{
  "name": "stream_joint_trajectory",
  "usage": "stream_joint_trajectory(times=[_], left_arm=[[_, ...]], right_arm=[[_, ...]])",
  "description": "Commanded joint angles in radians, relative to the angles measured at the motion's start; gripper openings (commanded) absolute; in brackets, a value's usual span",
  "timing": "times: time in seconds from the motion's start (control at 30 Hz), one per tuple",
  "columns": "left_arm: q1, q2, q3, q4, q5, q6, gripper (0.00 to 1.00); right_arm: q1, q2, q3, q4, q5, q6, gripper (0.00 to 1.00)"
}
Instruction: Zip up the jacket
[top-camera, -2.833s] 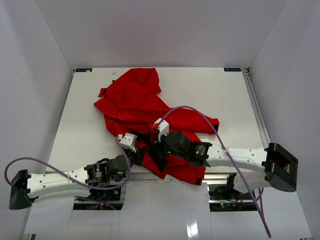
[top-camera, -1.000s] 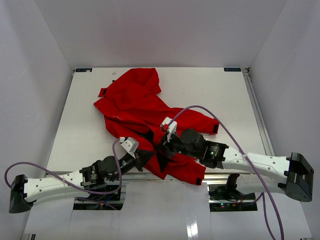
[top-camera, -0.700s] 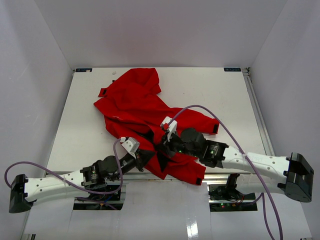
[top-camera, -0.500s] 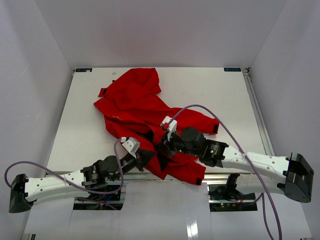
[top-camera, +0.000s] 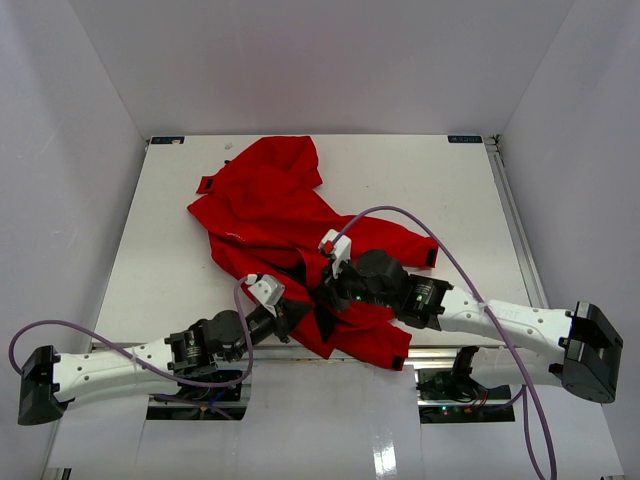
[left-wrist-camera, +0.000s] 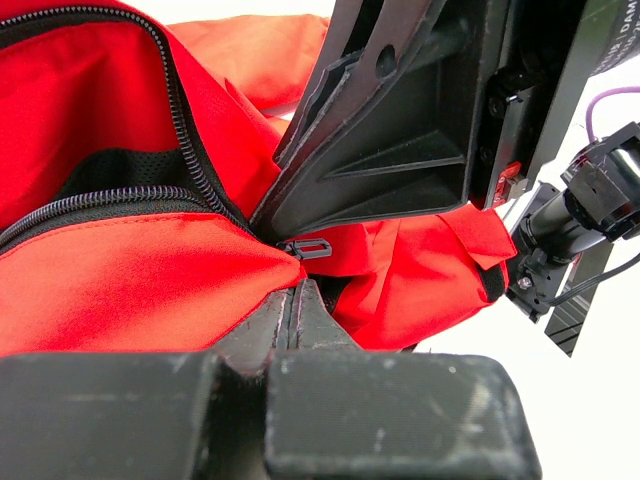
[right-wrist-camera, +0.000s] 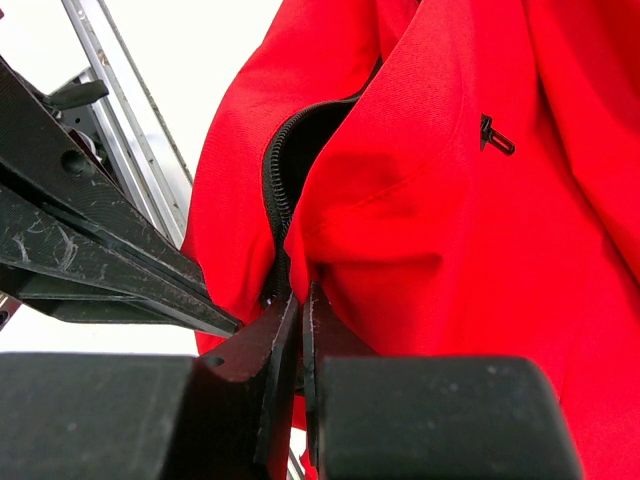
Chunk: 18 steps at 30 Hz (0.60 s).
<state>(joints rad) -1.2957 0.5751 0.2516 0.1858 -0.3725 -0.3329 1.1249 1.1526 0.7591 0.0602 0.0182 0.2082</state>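
Both pincers meet at the near hem of the jacket (top-camera: 265, 195), which lies crumpled and spreads away from their tips across the table (top-camera: 450, 190). The right gripper (top-camera: 322, 296) is clenched on the red cloth where the open zipper (right-wrist-camera: 272, 170) ends. The left gripper (top-camera: 292, 316), fingers pressed together, noses into the fabric beside it; whether it has caught any cloth cannot be told. A small black zipper pull (left-wrist-camera: 308, 247) lies just beyond the left fingertips, beneath the right pincer's finger.

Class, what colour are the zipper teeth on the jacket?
Black, against the red jacket; the left wrist view shows the zipper teeth best.
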Motion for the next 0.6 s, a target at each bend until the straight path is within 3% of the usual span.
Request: stream_joint_trajectory(times=[0.0, 0.57], left_arm=[[-0.019, 0.008, -0.012, 0.003, 0.158, -0.013, 0.00], [-0.019, 0.039, -0.013, 0.030, 0.215, -0.005, 0.00]], right_arm=[[-0.027, -0.016, 0.090, 0.164, 0.063, 0.026, 0.08], [-0.036, 0.000, 0.104, 0.204, 0.094, 0.070, 0.08]])
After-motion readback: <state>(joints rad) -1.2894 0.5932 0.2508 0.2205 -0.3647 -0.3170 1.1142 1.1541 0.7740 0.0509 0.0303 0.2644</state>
